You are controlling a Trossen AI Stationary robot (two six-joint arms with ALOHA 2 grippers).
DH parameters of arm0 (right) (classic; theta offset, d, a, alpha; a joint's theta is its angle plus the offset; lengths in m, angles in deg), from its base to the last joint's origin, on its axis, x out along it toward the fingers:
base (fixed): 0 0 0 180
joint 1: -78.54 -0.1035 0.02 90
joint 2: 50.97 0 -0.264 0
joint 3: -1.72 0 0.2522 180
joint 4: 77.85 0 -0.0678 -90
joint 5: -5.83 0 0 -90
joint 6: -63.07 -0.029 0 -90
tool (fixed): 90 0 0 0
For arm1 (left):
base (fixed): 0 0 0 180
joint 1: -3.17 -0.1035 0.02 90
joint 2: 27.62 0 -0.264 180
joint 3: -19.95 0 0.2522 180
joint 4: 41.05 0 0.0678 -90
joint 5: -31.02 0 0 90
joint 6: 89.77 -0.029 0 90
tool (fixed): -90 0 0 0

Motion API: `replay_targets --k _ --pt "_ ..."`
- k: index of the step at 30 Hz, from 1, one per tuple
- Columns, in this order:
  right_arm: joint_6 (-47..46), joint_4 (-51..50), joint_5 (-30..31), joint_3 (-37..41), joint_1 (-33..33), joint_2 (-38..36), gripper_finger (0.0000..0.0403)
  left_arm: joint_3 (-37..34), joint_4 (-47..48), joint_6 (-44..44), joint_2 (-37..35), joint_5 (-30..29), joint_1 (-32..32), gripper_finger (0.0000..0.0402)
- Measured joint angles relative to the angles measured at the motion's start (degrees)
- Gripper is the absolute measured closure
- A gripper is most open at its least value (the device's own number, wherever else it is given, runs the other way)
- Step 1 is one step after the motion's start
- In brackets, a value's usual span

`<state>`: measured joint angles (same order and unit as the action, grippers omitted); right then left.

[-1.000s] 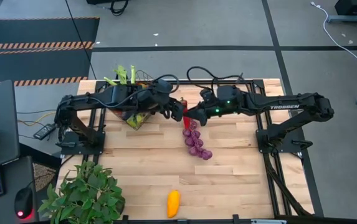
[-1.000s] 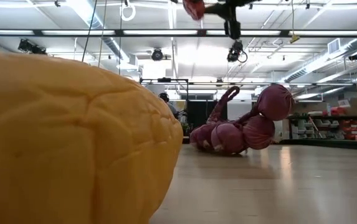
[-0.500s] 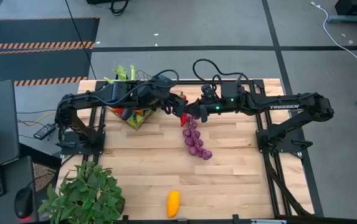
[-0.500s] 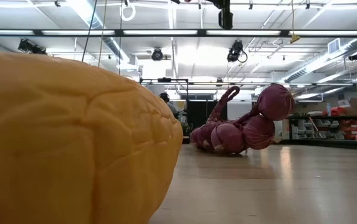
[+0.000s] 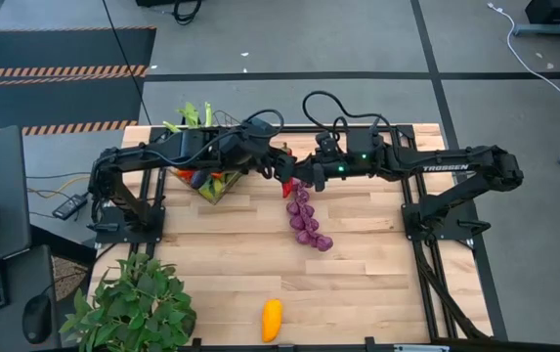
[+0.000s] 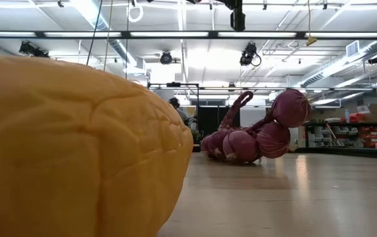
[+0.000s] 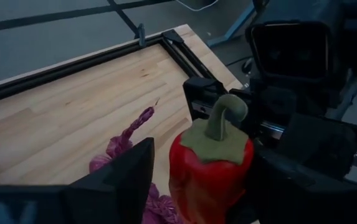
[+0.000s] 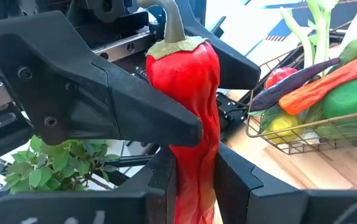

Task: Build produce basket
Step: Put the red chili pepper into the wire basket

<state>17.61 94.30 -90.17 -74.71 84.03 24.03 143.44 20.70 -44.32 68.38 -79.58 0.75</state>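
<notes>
A red toy pepper (image 5: 287, 181) with a green stem hangs over the table's middle, between my two grippers. My right gripper (image 5: 297, 180) comes from the right and is shut on it. My left gripper (image 5: 280, 167) comes from the left and is open, with a finger on either side of the pepper's stem half (image 7: 209, 155). The wire basket (image 5: 209, 186) stands at the far left and holds celery, a carrot, an eggplant and green and yellow pieces. A string of purple onions lies on the table below the grippers. My right gripper pinches the pepper's lower half (image 8: 194, 163) between its two fingers, which lie across the pepper and come from the table's right. The pepper is lifted clear of the table, stem end away from the fingers. My left gripper's fingers (image 8: 103, 99) flank the pepper's upper half; I cannot tell whether they touch it.
A yellow toy pepper (image 5: 272, 319) lies near the front edge and fills the left of the low view (image 6: 70, 151). A leafy green plant (image 5: 133, 303) stands at the front left corner. The onions also show in the low view (image 6: 254, 138). The basket's rim shows in the right wrist view (image 8: 278, 134).
My right gripper has lifted the red pepper, which has left the top of the low view. My left gripper has barely moved, and its fingers now stand around it.
</notes>
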Motion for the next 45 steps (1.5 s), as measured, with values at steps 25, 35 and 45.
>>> replay_targets --k 25,35,45 --pt "-0.95 0.27 2.35 0.00 -0.05 -0.06 0.0304 -0.01 -2.20 -0.97 1.17 4.39 0.38 0.0283" --pt "0.93 -10.39 5.97 -0.11 1.19 -0.15 0.0237 -0.06 7.66 -3.51 1.15 6.76 -1.21 0.0274" --pt "1.77 -18.33 4.79 -0.07 3.60 -0.17 0.0117 -0.05 27.30 -5.94 1.11 3.36 -7.20 0.0282"
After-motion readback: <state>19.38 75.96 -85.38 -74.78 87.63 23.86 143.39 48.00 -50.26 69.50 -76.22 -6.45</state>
